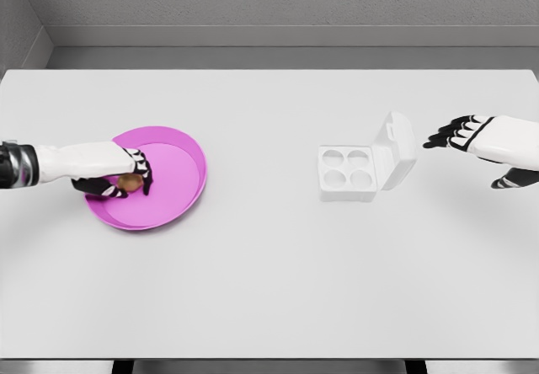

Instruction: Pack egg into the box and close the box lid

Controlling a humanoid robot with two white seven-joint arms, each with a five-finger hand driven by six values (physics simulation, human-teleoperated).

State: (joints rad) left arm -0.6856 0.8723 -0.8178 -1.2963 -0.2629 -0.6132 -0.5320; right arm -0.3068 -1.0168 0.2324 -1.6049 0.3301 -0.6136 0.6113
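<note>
At the far left you have the left hand [114,176], reaching in from the picture's edge over the near-left part of the pink plate [181,151]. Its fingers are curled down around the brown egg [129,182], pinching it between thumb and fingertips; the egg sits low inside the plate, and you cannot tell whether it is lifted clear of the plate's floor or resting on it. The plate lies flat on the white worktop [269,290], left of the middle.

Move your eye to the right, past a bare stretch of worktop, and you reach the white egg box [347,172]. It stands well apart from the plate. Its base shows four round cups, all of them vacant, and its lid [396,151] is swung open, tilted up and back on the right side of the base.

Further right, your right hand [476,138] hovers near the box's lid without touching it. Its dark-tipped fingers are spread and point left toward the box, holding nothing.
</note>
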